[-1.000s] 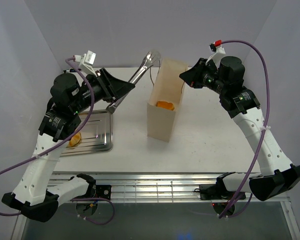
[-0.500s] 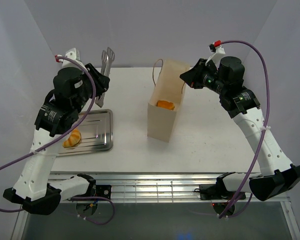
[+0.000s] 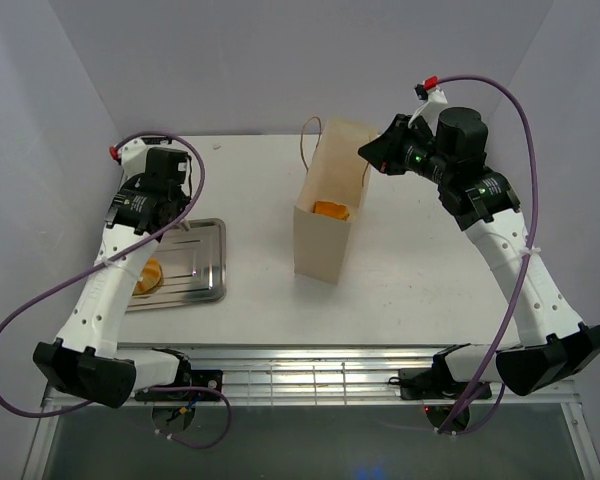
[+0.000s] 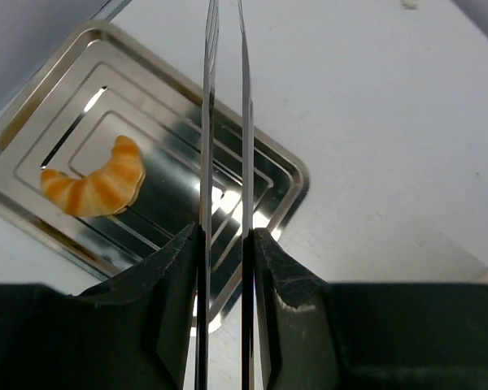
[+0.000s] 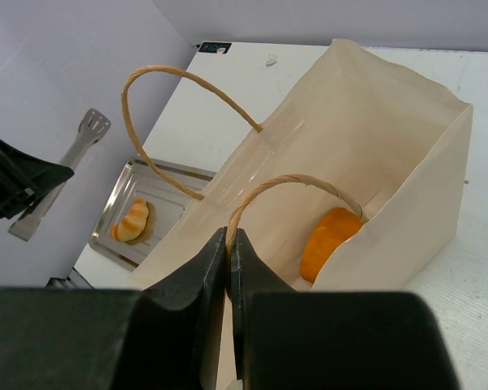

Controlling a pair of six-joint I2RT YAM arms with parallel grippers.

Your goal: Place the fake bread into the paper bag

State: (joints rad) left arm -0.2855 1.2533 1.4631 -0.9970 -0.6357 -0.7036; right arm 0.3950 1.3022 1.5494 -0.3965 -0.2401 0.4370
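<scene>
One golden croissant-shaped fake bread [image 4: 93, 183] lies on the silver tray [image 4: 268, 175]; in the top view the bread [image 3: 148, 277] is half hidden by my left arm. Another orange piece [image 5: 329, 240] lies inside the upright paper bag [image 5: 374, 138], and also shows in the top view [image 3: 330, 210]. My left gripper [image 4: 225, 236] is shut on metal tongs [image 4: 245, 122] whose blades reach over the tray; their tips show in the right wrist view. My right gripper [image 5: 229, 244] is shut on the bag's near string handle [image 5: 293, 183].
The bag [image 3: 325, 240] stands mid-table, the tray [image 3: 205, 265] at the left front. My left gripper [image 3: 170, 215] hangs over the tray, my right gripper [image 3: 368, 152] at the bag's far right rim. Walls close in on both sides.
My left arm has swung the tongs from near the bag's mouth back to the left and down over the tray. My right gripper has kept its hold on the handle.
</scene>
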